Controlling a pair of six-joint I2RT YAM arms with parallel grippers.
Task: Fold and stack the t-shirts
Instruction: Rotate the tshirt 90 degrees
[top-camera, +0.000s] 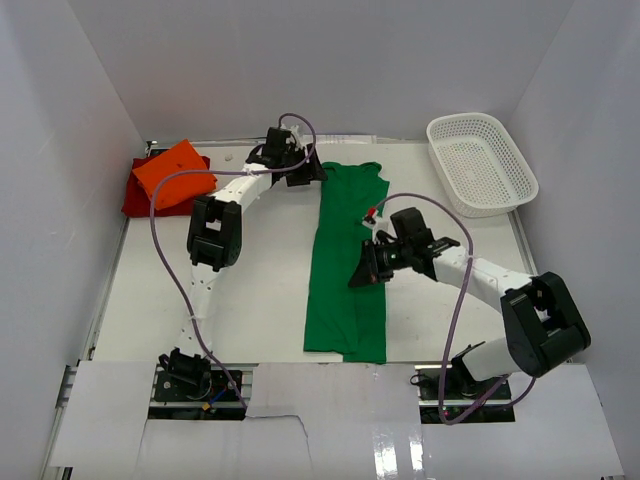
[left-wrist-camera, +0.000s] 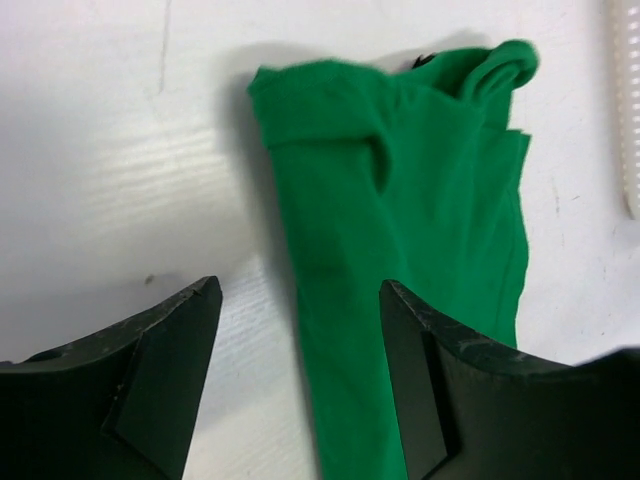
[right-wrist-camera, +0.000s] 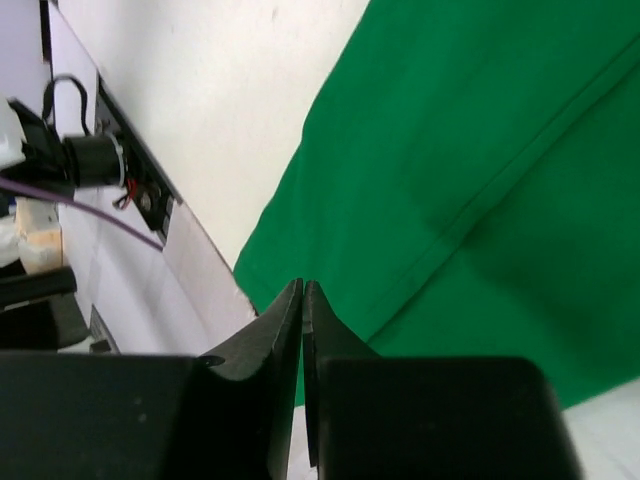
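Top external view: we see the green shirt (top-camera: 335, 300) lying in the middle of the table (top-camera: 250, 290), folded lengthwise into a long strip that runs from near to far. The left gripper (top-camera: 300, 170) sits at the strip's far left corner, by the collar end. The right gripper (top-camera: 358, 275) hangs over the strip's right side, about midway along it.

In the left wrist view we find the left gripper (left-wrist-camera: 300, 290) spread wide and holding nothing. Its one finger is over the green shirt (left-wrist-camera: 400, 200), the other over bare table, and the shirt's left edge runs between them.

In the right wrist view the right gripper (right-wrist-camera: 302, 290) is pressed together, with no cloth showing between the tips. The green shirt (right-wrist-camera: 480, 150) lies just beyond them.

At the far left corner the orange shirt (top-camera: 172, 172) rests folded on the red shirt (top-camera: 135, 200), well apart from both grippers. The basket (top-camera: 482, 165) stands at the far right.
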